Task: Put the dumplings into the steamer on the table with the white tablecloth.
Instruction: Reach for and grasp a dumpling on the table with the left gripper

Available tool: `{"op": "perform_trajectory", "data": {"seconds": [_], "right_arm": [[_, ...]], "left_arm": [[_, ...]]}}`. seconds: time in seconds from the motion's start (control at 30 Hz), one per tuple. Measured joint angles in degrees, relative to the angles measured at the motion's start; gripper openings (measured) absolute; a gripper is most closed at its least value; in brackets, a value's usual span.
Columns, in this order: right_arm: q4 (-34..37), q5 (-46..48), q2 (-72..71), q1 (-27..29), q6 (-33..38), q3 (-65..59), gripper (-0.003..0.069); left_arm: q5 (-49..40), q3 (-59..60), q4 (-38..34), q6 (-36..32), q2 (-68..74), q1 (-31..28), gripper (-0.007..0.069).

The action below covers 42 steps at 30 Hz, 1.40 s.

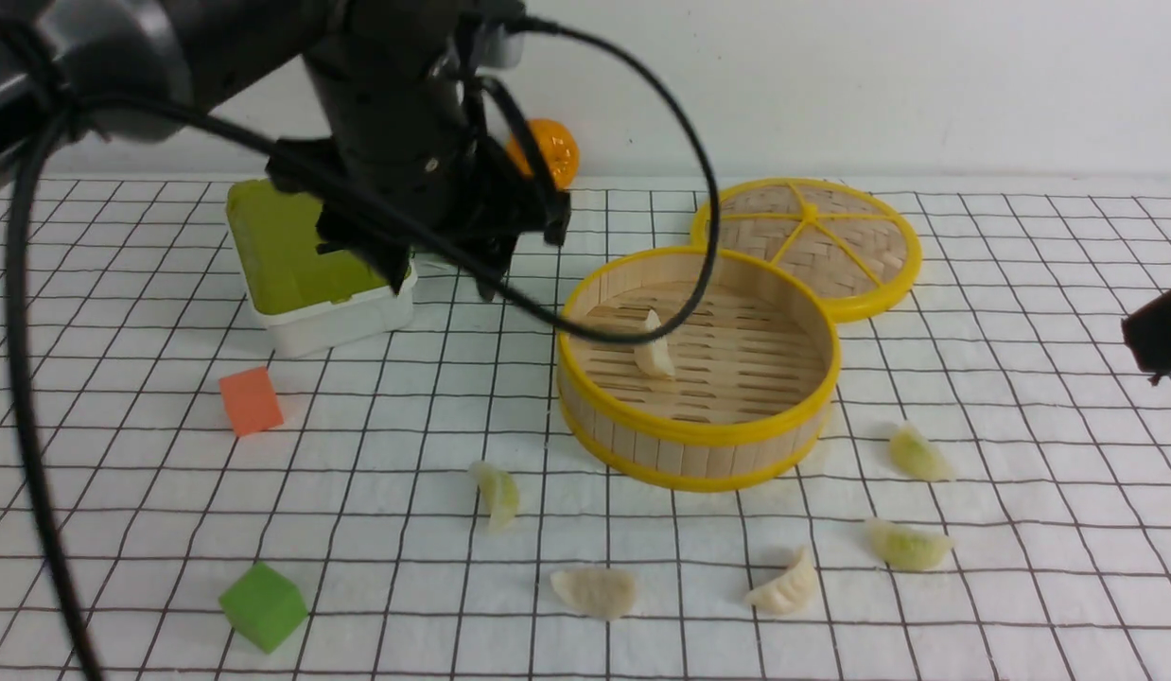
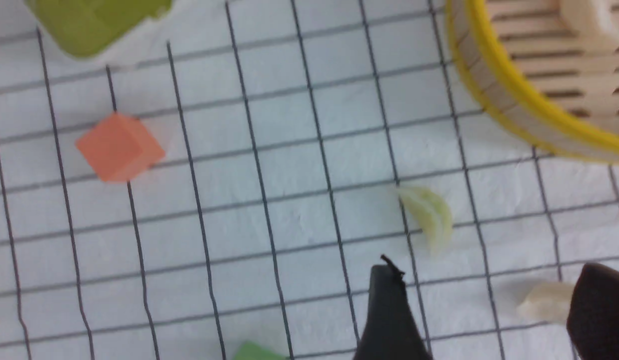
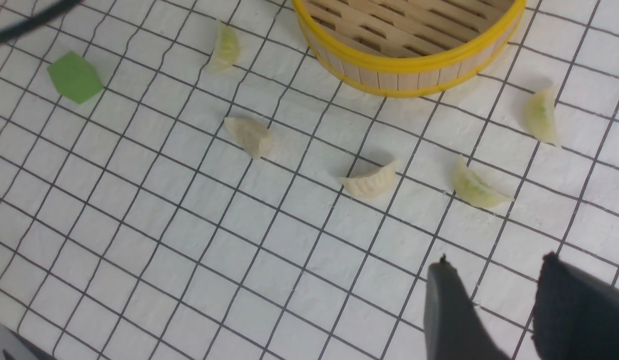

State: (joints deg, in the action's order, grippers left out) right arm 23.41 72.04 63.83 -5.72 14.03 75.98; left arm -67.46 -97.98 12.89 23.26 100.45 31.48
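The bamboo steamer (image 1: 701, 437) stands mid-table on the white tablecloth (image 1: 377, 530) with one cream dumpling (image 1: 654, 350) inside it. On the cloth in front lie a green dumpling (image 1: 498, 494), two cream dumplings (image 1: 595, 591) (image 1: 784, 586) and two more green ones (image 1: 909, 546) (image 1: 918, 454). My left gripper (image 1: 453, 265) hangs high, left of the steamer. In its wrist view it (image 2: 489, 285) is open and empty, above the cloth near a green dumpling (image 2: 429, 215) and a cream one (image 2: 542, 300). My right gripper (image 3: 494, 270) is open and empty over bare cloth, just showing at the right edge (image 1: 1158, 336).
The woven steamer lid (image 1: 812, 236) lies behind the steamer. A green box in a white base (image 1: 302, 265) and an orange ball (image 1: 548, 151) sit at the back left. An orange cube (image 1: 250, 400) and a green cube (image 1: 262, 605) lie on the left. A black cable (image 1: 680, 142) loops over the steamer.
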Motion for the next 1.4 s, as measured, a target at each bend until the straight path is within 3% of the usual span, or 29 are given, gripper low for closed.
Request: {"op": "perform_trajectory", "data": {"seconds": [0.23, 0.63, 0.83, 1.03, 1.23, 1.4], "right_arm": [[0.3, 0.0, 0.0, 0.0, 0.0, 0.0, 0.0249], [0.8, 0.0, 0.0, 0.0, 0.1, 0.0, 0.0249], [1.0, 0.0, 0.0, 0.0, 0.1, 0.0, 0.0249], [1.0, 0.0, 0.0, 0.0, 0.1, 0.0, 0.0249], [1.2, 0.1, 0.0, 0.0, 0.1, 0.0, 0.0247], [1.4, 0.1, 0.0, 0.0, 0.2, 0.0, 0.0246]], "left_arm": [[15.4, 20.4, 0.3, 11.5, -4.7, 0.0, 0.0418], [31.6, 22.7, 1.0, 16.8, 8.3, 0.0, 0.0417], [33.0, 20.8, 1.1, 18.2, 13.1, 0.0, 0.04], [32.1, 18.9, 1.5, 17.9, 15.7, 0.0, 0.0202], [26.3, 16.0, 1.1, 14.3, 13.8, 0.0, 0.0202], [22.6, 3.1, -7.5, 5.2, 8.4, 0.0, 0.0202]]}}
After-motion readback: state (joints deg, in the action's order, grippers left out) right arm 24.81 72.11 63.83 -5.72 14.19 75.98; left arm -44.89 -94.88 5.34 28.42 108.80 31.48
